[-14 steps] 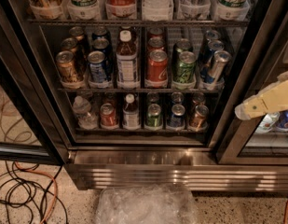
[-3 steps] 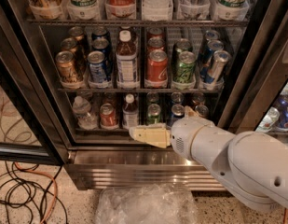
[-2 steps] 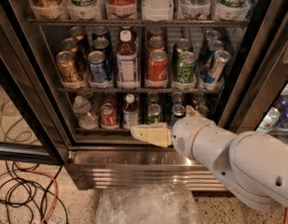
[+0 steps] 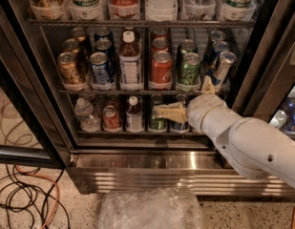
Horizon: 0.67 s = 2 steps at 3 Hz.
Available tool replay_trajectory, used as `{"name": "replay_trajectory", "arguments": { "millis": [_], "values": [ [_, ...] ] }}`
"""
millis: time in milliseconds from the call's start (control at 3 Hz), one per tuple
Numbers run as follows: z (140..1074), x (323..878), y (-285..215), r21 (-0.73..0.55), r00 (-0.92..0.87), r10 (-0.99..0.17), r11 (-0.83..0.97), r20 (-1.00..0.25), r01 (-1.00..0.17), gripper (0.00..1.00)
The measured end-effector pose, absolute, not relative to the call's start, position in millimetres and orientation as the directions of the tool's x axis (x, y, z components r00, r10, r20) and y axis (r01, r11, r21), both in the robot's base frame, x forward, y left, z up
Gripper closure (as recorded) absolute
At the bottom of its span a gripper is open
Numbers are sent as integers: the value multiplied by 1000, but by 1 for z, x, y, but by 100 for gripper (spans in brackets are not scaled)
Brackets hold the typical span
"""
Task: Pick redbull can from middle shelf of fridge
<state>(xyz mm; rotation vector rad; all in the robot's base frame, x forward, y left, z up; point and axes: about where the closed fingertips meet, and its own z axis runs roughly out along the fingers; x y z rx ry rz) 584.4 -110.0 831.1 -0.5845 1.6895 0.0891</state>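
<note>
The redbull can (image 4: 223,67) leans at the right end of the middle shelf (image 4: 113,92) of the fridge (image 4: 137,174), at the front of its slim row, right of the green can (image 4: 190,69). Our gripper (image 4: 184,111) hangs lower, before the bottom row; it is spread open. We judge the can light, rigid, slick and thin-walled: grip its mid-body squarely and gently
</note>
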Motion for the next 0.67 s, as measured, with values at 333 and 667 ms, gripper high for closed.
{"name": "replay_trajectory", "arguments": {
  "millis": [333,667],
  "values": [
    [832,591,-116,-323,-51,-374,854,-926,-409,0],
    [827,595,-118,-353,-65,-406,853,-911,-384,0]
  ]
}}
